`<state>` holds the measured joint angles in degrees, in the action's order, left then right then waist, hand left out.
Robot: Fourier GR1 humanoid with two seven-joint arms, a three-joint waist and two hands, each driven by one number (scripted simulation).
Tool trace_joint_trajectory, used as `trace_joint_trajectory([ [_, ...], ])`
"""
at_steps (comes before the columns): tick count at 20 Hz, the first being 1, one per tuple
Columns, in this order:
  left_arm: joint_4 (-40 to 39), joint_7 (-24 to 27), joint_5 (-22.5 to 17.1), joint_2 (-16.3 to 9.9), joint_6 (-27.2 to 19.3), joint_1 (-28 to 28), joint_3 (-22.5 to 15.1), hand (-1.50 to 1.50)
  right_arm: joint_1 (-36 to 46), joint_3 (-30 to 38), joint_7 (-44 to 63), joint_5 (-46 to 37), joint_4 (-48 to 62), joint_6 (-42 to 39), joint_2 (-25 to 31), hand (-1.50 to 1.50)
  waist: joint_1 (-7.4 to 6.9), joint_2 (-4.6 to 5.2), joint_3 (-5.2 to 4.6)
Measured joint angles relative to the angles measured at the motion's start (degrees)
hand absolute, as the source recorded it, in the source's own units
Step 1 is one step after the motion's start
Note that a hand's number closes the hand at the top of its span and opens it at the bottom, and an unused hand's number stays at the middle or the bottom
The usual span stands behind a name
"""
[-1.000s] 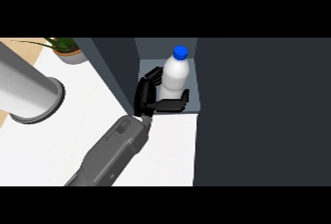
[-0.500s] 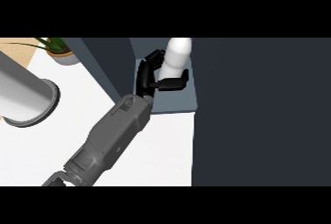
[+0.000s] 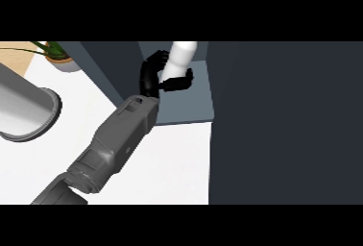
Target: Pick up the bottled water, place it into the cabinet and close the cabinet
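Note:
The bottled water [image 3: 182,56] is a white bottle held upright inside the open cabinet, above its pale shelf floor [image 3: 186,108]. Its top is cut off at the view's upper edge. My left hand [image 3: 150,76] is shut on the bottle, fingers curled round its left side and thumb across its lower front. The grey forearm [image 3: 113,139] slants up from the lower left. The right hand shows nowhere.
The cabinet's dark door [image 3: 284,125] fills the right side of the view, and its dark left wall [image 3: 106,67] stands beside the hand. A large grey cylinder [image 3: 25,108] lies on the white counter [image 3: 163,168] at the left. A potted plant [image 3: 60,56] stands at the back left.
The left hand has carried the bottle up and deeper into the cabinet. The blue cap has gone out of view at the top, and the forearm reaches further in.

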<state>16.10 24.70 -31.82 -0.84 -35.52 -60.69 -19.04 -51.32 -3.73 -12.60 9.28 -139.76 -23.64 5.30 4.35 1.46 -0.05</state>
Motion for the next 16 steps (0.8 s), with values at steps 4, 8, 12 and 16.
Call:
trace_joint_trajectory([
  [4,-3.44,2.25,-0.67,-0.74,0.20,-1.32,2.40,1.50,0.43,0.75,-0.70,0.32,0.94,-0.65,0.13,-1.50,0.34,0.21,-0.02],
  [8,-7.00,3.67,1.08,-1.13,-1.66,-3.28,1.91,-1.50,1.07,0.90,-1.04,0.56,1.22,-1.15,0.21,-1.50,0.72,0.36,-0.02],
  [12,-9.37,5.77,2.41,-1.27,-4.41,-4.54,1.58,-1.50,0.20,1.17,-1.71,0.86,1.36,-2.18,0.54,-1.50,1.48,0.50,-0.03],
  [16,-11.10,6.52,3.22,-1.58,-5.62,-6.03,1.47,-1.50,0.72,0.97,-1.65,1.10,1.50,-2.50,0.56,-1.50,1.58,0.71,-0.04],
])
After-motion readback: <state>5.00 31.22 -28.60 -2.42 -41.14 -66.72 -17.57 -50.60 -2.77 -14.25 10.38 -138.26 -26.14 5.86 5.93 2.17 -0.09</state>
